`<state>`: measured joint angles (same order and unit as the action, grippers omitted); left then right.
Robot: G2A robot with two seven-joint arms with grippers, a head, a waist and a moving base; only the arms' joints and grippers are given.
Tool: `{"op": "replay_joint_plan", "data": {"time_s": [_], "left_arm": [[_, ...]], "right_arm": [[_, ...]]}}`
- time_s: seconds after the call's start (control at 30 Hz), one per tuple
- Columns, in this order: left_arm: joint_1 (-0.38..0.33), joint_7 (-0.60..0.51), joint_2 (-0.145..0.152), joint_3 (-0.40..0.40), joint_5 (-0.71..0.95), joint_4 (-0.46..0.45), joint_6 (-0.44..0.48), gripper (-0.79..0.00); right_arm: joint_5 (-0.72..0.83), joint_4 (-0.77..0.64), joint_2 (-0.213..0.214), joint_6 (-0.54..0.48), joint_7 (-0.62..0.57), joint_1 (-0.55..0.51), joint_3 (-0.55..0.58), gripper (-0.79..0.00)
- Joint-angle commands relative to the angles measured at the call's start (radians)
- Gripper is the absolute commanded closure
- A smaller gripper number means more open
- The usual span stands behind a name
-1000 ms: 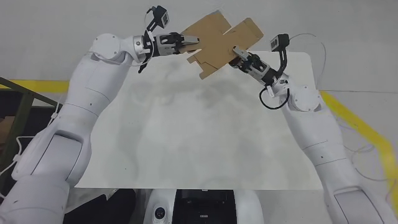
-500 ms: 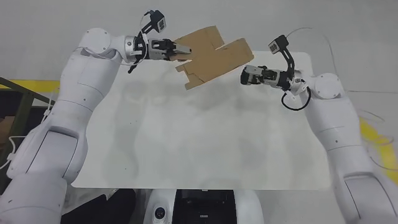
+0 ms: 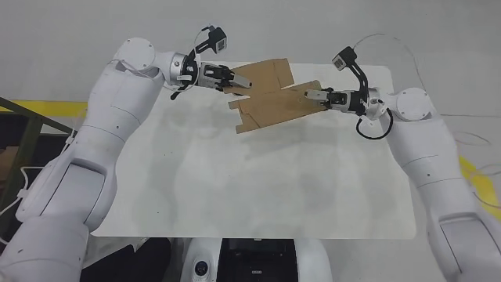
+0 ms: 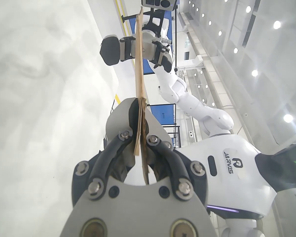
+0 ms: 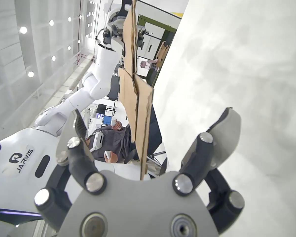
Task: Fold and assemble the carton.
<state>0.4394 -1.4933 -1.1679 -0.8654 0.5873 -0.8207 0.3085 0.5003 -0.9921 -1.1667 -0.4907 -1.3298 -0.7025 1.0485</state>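
Where my carton hangs: the brown carton [image 3: 274, 108] is up in the air over the far part of the white table [image 3: 258, 188], stretched between my two grippers and not resting on the tabletop.
Carton shape: not yet a box, with its panels and flaps spread out as a notched sheet. Both wrist views show it edge-on, as a thin cardboard line running from one gripper towards the other.
Left gripper [image 3: 240, 84]: clamped on the carton's edge at my left end. In the left wrist view both pads press the cardboard from either side, and the sheet's edge runs down between the finger links.
Right gripper [image 3: 315, 95]: jaws spread wide, straddling the opposite end of the carton. In the right wrist view the cardboard edge stands between my two fingers [image 5: 224, 124] with a gap on each side, touching neither.
Grip: my left gripper alone has hold of the sheet.
Arms: both wrists are over the table's far side, the left coming in near the far left corner and the right near the far right.
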Motion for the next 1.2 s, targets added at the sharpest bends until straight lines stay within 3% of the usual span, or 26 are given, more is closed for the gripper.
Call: {"op": "replay_joint_plan", "data": {"time_s": [0.0,0.37,0.43,0.47,0.87,0.93,1.17], "left_arm": [[-0.003,-0.004,-0.003,0.004,-0.003,0.004,0.000,0.000],[-0.016,-0.012,-0.016,0.012,-0.014,0.026,0.007,0.000],[-0.016,-0.012,-0.017,0.012,-0.015,0.029,0.006,0.000],[-0.016,-0.013,-0.017,0.012,-0.015,0.030,0.005,0.000],[-0.015,-0.020,-0.023,0.014,-0.024,0.036,-0.002,0.000],[-0.015,-0.020,-0.023,0.013,-0.024,0.036,-0.002,0.000],[-0.016,-0.021,-0.025,0.013,-0.035,0.036,-0.003,0.000]], "right_arm": [[0.007,-0.009,0.005,-0.005,0.005,-0.001,-0.019,-0.785],[0.011,-0.033,0.035,-0.047,0.047,0.014,-0.107,-0.785],[0.014,-0.029,0.040,-0.054,0.055,0.020,-0.120,-0.653],[0.016,-0.026,0.042,-0.059,0.059,0.023,-0.125,-0.413],[0.047,-0.021,0.068,-0.086,0.086,0.054,-0.197,-0.179],[0.052,-0.019,0.072,-0.089,0.090,0.059,-0.208,-0.111],[0.070,-0.019,0.083,-0.095,0.095,0.076,-0.251,0.000]]}}
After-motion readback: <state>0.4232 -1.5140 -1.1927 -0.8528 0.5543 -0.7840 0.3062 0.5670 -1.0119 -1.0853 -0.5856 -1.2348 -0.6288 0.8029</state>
